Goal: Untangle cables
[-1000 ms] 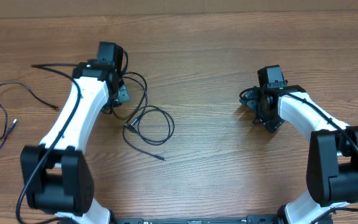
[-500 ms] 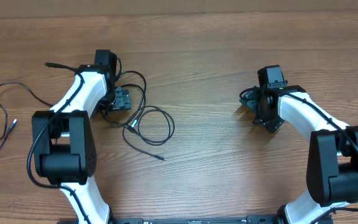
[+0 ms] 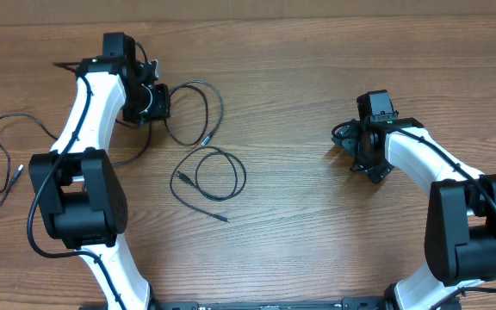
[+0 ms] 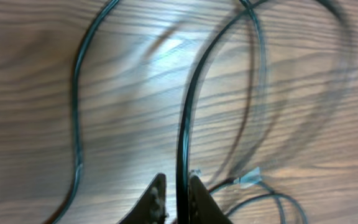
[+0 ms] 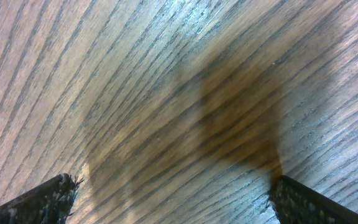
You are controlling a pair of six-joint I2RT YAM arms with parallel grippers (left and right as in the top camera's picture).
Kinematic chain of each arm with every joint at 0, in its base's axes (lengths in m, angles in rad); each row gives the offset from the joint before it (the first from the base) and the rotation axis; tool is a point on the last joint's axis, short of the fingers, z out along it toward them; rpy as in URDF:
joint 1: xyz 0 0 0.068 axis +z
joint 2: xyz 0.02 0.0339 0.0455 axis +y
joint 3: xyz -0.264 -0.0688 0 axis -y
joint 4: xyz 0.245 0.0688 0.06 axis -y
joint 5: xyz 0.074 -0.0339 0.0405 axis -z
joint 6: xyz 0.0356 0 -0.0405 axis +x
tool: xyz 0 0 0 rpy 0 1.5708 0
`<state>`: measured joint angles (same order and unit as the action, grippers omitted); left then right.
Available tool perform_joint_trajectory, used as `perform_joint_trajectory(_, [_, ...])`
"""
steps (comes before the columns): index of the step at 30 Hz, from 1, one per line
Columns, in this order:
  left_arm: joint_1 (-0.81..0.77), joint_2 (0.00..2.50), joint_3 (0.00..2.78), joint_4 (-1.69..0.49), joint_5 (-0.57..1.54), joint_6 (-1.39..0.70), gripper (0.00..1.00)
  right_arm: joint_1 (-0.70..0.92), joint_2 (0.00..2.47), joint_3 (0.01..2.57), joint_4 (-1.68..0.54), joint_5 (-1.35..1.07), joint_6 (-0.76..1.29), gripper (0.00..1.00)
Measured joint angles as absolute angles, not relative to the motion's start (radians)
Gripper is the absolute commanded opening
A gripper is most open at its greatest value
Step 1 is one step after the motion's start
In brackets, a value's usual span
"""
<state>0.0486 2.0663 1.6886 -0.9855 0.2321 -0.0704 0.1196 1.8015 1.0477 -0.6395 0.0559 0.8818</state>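
One cable (image 4: 182, 124) pinched in left gripper (image 4: 177, 188); top runs offscreen.

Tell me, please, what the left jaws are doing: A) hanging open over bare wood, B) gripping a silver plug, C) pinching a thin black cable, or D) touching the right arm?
C: the left wrist view shows the left jaws closed on a cable that runs up from between them.
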Motion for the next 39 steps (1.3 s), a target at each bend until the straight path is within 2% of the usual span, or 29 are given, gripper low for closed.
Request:
perform_joint_trajectory(1, [0.049, 2.066, 1.692, -0.994, 0.166, -0.071, 0.13, 0.119, 1.802, 1.048, -0.639, 0.056, 0.882, 1.00])
perform_joint_trajectory(4, [0.049, 2.066, 1.692, -0.991, -0.006, -0.070, 0.15, 0.119, 1.802, 1.048, -0.640, 0.056, 0.882, 1.00])
perform_joint_trajectory(5, [0.049, 2.066, 1.692, -0.976, -0.061, -0.070, 0.21, 0.120, 1.802, 1.048, -0.640, 0.056, 0.882, 1.00])
perform_joint_trajectory(6, [0.049, 2.066, 1.690, -0.965, -0.084, -0.070, 0.44, 0.120, 1.802, 1.048, -0.639, 0.056, 0.883, 1.00])
perform_joint_trajectory(8, [0.049, 2.066, 1.676, -0.922, -0.126, -0.067, 0.76, 0.120, 1.802, 1.048, -0.640, 0.056, 0.882, 1.00])
perform_joint_trajectory(10, [0.049, 2.070, 1.647, -0.915, -0.147, -0.068, 0.93, 0.119, 1.802, 1.048, -0.639, 0.056, 0.883, 1.00])
perform_joint_trajectory(12, [0.049, 2.094, 1.630, -0.910, -0.139, -0.062, 1.00, 0.120, 1.802, 1.048, -0.638, 0.056, 0.882, 1.00])
perform_joint_trajectory(13, [0.048, 2.133, 1.628, -0.904, -0.109, -0.040, 1.00, 0.120, 1.802, 1.048, -0.639, 0.056, 0.882, 1.00])
perform_joint_trajectory(14, [0.047, 2.164, 1.626, -0.900, -0.098, -0.029, 0.82, 0.120, 1.802, 1.048, -0.639, 0.056, 0.883, 1.00])
perform_joint_trajectory(15, [0.047, 2.191, 1.628, -0.896, -0.073, -0.020, 0.54, 0.120, 1.802, 1.048, -0.639, 0.056, 0.882, 1.00])
perform_joint_trajectory(17, [0.048, 2.202, 1.633, -0.893, -0.044, -0.018, 0.14, 0.120, 1.802, 1.048, -0.638, 0.056, 0.882, 1.00])
perform_joint_trajectory(18, [0.044, 2.211, 1.643, -0.893, -0.025, -0.014, 0.04, 0.120, 1.802, 1.048, -0.639, 0.055, 0.883, 1.00])
perform_joint_trajectory(24, [0.040, 2.213, 1.648, -0.895, -0.009, -0.019, 0.04, 0.119, 1.802, 1.048, -0.638, 0.055, 0.882, 1.00])
perform_joint_trajectory(31, [0.064, 2.202, 1.683, -0.965, 0.012, -0.204, 0.04, 0.119, 1.802, 1.048, -0.639, 0.055, 0.883, 1.00])
perform_joint_trajectory(39, [0.112, 1.823, 1.747, -0.707, -0.284, -0.316, 0.04, 0.120, 1.802, 1.048, -0.639, 0.056, 0.882, 1.00])
